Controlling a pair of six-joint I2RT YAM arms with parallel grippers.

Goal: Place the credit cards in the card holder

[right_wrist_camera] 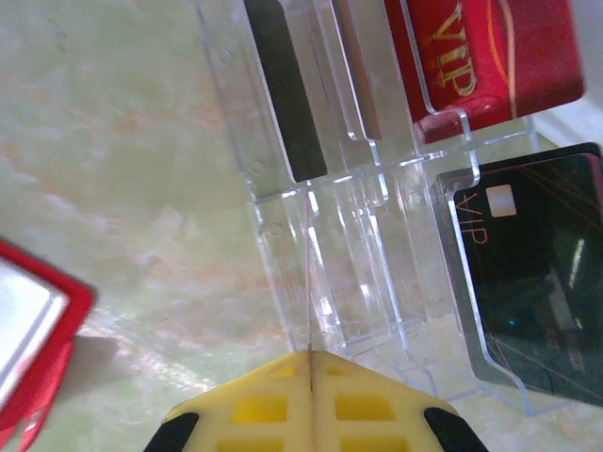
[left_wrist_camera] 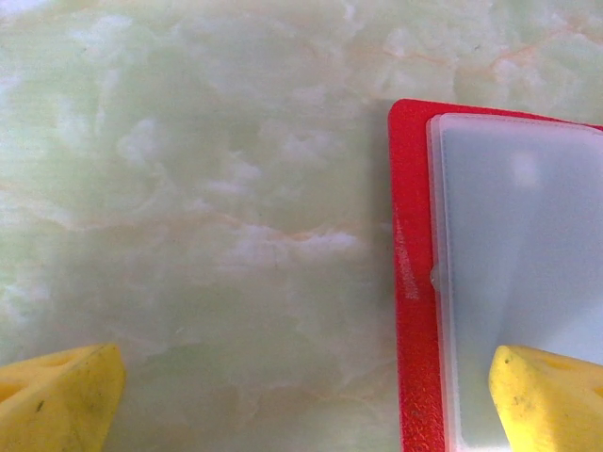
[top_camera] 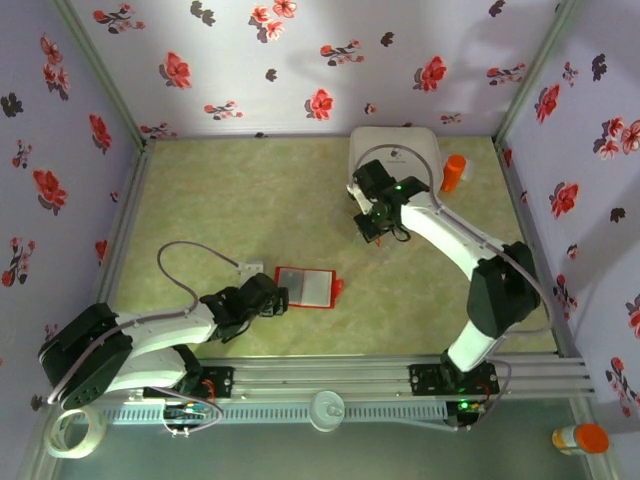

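Flat red card holder [top_camera: 305,287] sat right by the left jaws
Top: left gripper [top_camera: 274,297] at its left edge. Left wrist: jaws spread wide, one yellow finger [left_wrist_camera: 551,400] over it. Right wrist: right gripper [right_wrist_camera: 311,363] clenched tight, facing a red card [right_wrist_camera: 490,56] and a black card [right_wrist_camera: 537,282] in a clear plastic tray [right_wrist_camera: 349,273].

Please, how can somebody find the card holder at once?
On the green table, look right of the left gripper. The card holder lies flat there: a red-rimmed rectangle with a pale inside, unlike the white box at the back.
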